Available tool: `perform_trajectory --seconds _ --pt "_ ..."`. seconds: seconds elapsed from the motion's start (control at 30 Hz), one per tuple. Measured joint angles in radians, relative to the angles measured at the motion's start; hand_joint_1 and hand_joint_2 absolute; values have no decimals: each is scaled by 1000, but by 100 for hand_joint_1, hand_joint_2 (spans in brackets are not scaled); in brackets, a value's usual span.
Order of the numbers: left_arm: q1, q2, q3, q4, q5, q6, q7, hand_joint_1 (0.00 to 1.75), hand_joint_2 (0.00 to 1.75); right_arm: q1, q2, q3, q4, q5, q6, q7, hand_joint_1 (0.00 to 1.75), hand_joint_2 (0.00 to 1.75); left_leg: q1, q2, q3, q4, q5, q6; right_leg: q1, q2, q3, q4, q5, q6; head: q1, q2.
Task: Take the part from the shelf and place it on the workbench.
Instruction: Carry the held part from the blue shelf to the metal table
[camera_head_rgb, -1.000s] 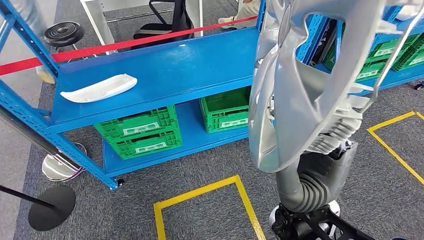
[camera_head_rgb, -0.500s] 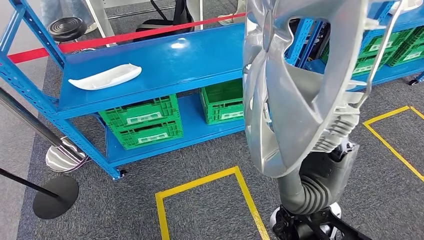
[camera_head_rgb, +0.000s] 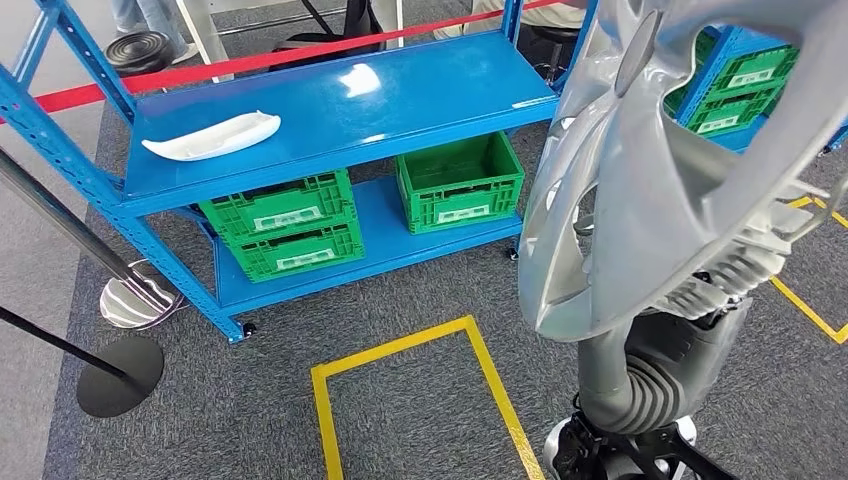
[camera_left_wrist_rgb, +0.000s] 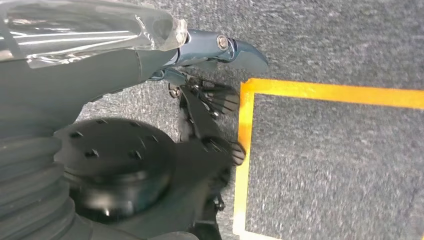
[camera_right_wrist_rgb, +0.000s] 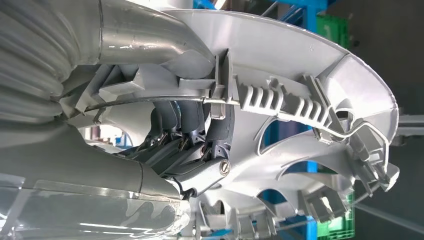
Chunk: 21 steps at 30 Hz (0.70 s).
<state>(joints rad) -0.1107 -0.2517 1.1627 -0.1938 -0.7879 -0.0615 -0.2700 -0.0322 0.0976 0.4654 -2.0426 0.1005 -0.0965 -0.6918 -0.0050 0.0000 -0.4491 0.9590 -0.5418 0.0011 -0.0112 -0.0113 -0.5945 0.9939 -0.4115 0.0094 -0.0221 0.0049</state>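
A large silver wheel cover (camera_head_rgb: 640, 200) stands upright at the right of the head view, hiding most of my right hand. In the right wrist view my right hand (camera_right_wrist_rgb: 190, 145) reaches through a spoke opening and its dark fingers (camera_right_wrist_rgb: 172, 120) curl around the wheel cover's (camera_right_wrist_rgb: 300, 65) rim and wire ring. My silver right forearm (camera_head_rgb: 650, 370) rises under it. My left hand (camera_left_wrist_rgb: 150, 45) hangs over the grey carpet with a finger (camera_left_wrist_rgb: 235, 47) stretched out and nothing in it. A white curved part (camera_head_rgb: 212, 136) lies on the blue shelf's (camera_head_rgb: 400, 110) upper board, far left of the cover.
Green crates (camera_head_rgb: 280, 235) (camera_head_rgb: 460, 185) sit on the shelf's lower board. A red tape (camera_head_rgb: 250, 62) runs behind it. A stanchion base (camera_head_rgb: 120, 375) stands at the left. A yellow floor outline (camera_head_rgb: 400, 350) lies before the shelf. Another blue rack with green crates (camera_head_rgb: 745, 85) is at the right.
The whole picture has shifted, so the camera has moved; more of the shelf's right end shows. The wheel cover stays in my right hand and now sits further right.
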Motion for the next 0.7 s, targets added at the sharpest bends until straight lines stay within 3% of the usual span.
perform_trajectory --seconds 0.07,0.1,0.17,0.23,0.27,0.3,0.33,0.4,0.47,0.5,0.6,0.63,0.7 --pt "1 -1 0 0 0 0 0 0 175 1 0 0 -2 1 0 0 175 175 -1 0 -6 -7 8 12 -2 -1 -2 -1 11 13 0 0" --pt "1 -1 0 0 0 0 0 0 175 2 0 0 -3 1 0 0 175 175 1 1 -13 -8 16 19 -3 0 -7 6 3 18 1 0" --pt "1 -2 0 0 0 1 0 0 175 3 0 0 -6 1 -1 0 175 175 5 5 -35 -12 36 34 -4 3 -33 71 -65 28 3 0" --pt "1 -2 0 0 1 2 0 0 175 4 0 0 -8 2 -2 0 175 175 5 8 -59 -10 55 39 -5 4 -72 202 -161 37 5 0" --pt "1 -2 0 0 1 4 1 0 175 5 0 0 -8 3 -3 0 175 175 5 9 -71 -8 65 39 -5 4 -84 263 -186 39 5 0" --pt "1 -2 0 0 2 5 1 0 175 6 0 0 -8 5 -4 0 175 175 5 10 -83 -6 74 38 -5 4 -82 297 -189 40 5 0" --pt "1 -2 0 0 3 6 1 0 175 7 0 0 -8 8 -5 0 175 175 6 11 -95 -2 82 36 -5 4 -63 294 -171 40 5 0" --pt "1 -2 1 0 5 7 1 0 175 7 0 0 -8 11 -6 0 175 175 7 9 -117 10 93 31 -6 5 25 184 -121 37 5 0" --pt "1 -2 1 0 9 7 -1 0 175 6 0 0 -8 11 -5 0 175 175 5 7 -136 26 102 21 -4 7 113 46 -114 31 5 0" --pt "1 -2 1 0 11 8 -2 0 175 5 0 0 -8 10 -5 0 175 175 4 6 -144 31 108 15 -2 8 134 6 -121 27 4 0" --pt "2 -2 1 0 15 8 -4 0 175 3 2 0 -8 11 -4 1 175 175 5 5 -160 39 117 -2 0 7 119 -6 -117 5 4 0" --pt "3 -2 1 0 16 8 -5 0 175 2 3 0 -8 12 -3 1 175 175 7 4 -168 55 96 -8 -1 6 110 -6 -109 -5 3 0" --pt "3 -2 1 0 17 8 -5 0 175 0 5 1 -8 13 -2 1 175 175 9 2 -198 144 9 -17 -3 2 89 -6 -90 -19 0 0"
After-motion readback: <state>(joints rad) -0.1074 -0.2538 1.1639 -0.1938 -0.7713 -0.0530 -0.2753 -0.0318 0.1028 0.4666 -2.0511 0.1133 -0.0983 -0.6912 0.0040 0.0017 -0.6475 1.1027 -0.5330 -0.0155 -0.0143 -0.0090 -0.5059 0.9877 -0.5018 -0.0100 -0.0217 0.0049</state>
